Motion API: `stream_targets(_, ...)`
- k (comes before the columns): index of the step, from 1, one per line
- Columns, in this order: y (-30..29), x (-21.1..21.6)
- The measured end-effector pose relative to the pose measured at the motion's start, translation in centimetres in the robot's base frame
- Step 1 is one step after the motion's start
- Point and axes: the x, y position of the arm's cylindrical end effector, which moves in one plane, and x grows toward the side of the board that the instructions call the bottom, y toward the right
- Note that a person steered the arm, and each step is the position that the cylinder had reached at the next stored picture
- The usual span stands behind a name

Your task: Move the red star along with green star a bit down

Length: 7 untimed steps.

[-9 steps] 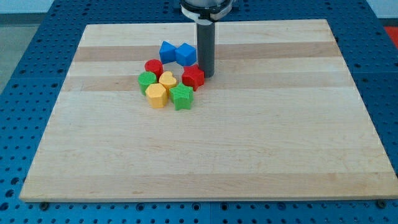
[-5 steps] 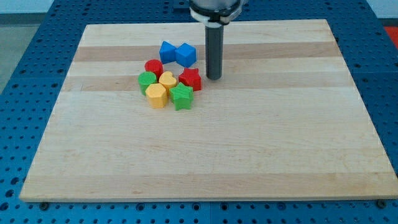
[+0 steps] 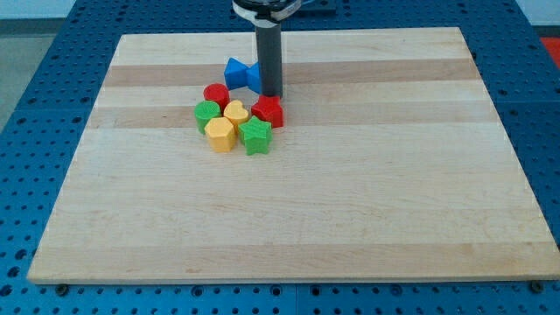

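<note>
The red star (image 3: 269,111) lies on the wooden board (image 3: 350,201), at the right of a tight cluster of blocks. The green star (image 3: 255,136) lies just below it, touching it. My tip (image 3: 271,94) stands just above the red star, close to its top edge, in front of the right blue block. Whether the tip touches the red star I cannot tell.
Two blue blocks (image 3: 238,73) sit side by side above the cluster, the right one partly hidden by the rod. A red cylinder (image 3: 216,94), a green block (image 3: 206,112), a yellow heart (image 3: 234,112) and a yellow block (image 3: 220,134) fill the cluster's left side.
My tip has moved left and slightly up, from the right of the red star to just above it. The blocks have not visibly moved in the last half second.
</note>
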Motion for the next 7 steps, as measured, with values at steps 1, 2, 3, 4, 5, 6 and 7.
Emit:
stream_targets(1,0.0,0.2)
stream_targets(2,0.1,0.3)
stream_targets(3,0.1,0.9)
stream_targets(4,0.1,1.3)
stream_targets(5,0.1,1.4)
stream_targets(6,0.1,2.0)
stream_targets(7,0.1,2.0)
